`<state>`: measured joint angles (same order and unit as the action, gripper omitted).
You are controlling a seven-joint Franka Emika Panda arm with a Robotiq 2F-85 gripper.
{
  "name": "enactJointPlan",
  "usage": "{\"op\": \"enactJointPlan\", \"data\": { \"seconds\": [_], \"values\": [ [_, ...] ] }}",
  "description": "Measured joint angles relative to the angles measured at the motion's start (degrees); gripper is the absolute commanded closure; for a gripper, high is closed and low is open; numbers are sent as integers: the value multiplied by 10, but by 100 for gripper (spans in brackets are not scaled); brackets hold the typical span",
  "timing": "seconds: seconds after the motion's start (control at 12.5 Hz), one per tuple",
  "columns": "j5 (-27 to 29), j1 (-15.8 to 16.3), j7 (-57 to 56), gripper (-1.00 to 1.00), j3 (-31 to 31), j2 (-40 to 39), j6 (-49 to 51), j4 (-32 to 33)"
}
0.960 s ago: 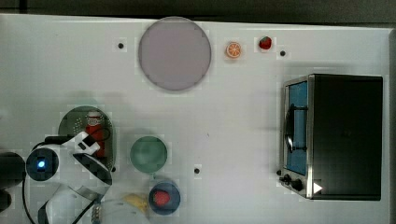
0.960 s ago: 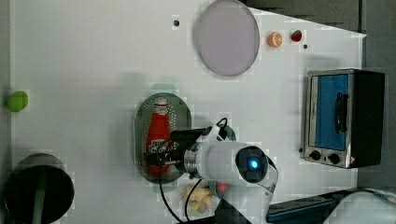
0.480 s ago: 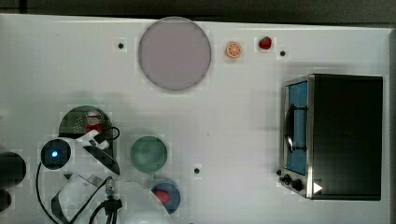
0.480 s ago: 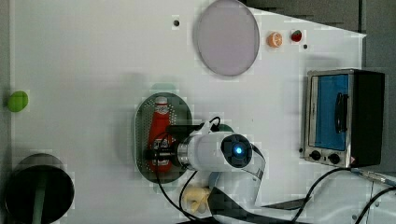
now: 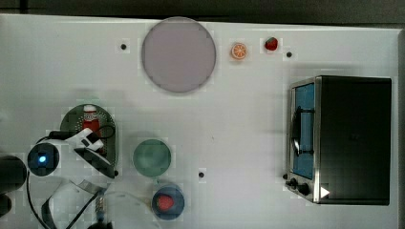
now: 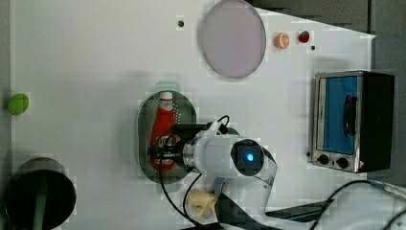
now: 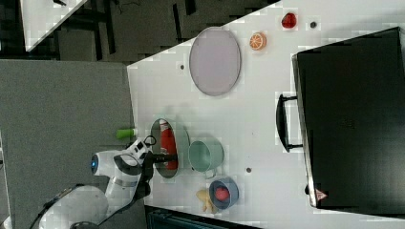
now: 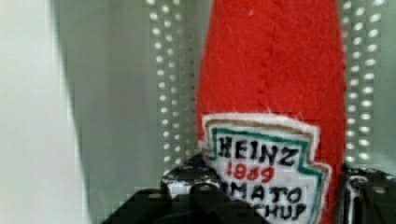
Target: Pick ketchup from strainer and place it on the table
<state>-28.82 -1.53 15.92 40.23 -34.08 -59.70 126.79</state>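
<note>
The red ketchup point(image 6: 163, 125) bottle lies flat in the pale green strainer point(image 6: 143, 120), white cap pointing toward the plate. My gripper point(image 6: 163, 149) is down inside the strainer over the bottle's labelled end. In the wrist view the ketchup point(image 8: 271, 70) sits between the gripper's point(image 8: 275, 186) two dark fingers point(image 8: 187, 182), one at each side of the label, closed on the bottle. In the top view the arm covers the lower half of the ketchup point(image 5: 90, 123) and part of the strainer point(image 5: 71, 119). White table point(image 5: 239, 105) lies all around.
A teal bowl point(image 5: 152, 157) stands just beside the strainer, with a blue bowl point(image 5: 167, 202) holding a red item below it. A grey-lilac plate point(image 5: 178, 54), an orange slice point(image 5: 239, 50) and a strawberry point(image 5: 271, 44) lie far off. A toaster oven point(image 5: 344, 138) stands on the top view's right.
The arm has swung and the gripper has dropped lower onto the ketchup's labelled end. The bottle and the strainer have shifted a little.
</note>
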Motion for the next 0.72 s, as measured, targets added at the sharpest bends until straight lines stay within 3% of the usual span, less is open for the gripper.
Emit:
{"op": "enactJointPlan", "data": {
  "seconds": [0.16, 0.56, 0.72],
  "values": [
    [13, -6, 1, -19, 15, 50, 32, 4],
    [208, -16, 2, -19, 60, 192, 159, -39],
    [236, -19, 2, -19, 69, 219, 193, -79]
  ]
}}
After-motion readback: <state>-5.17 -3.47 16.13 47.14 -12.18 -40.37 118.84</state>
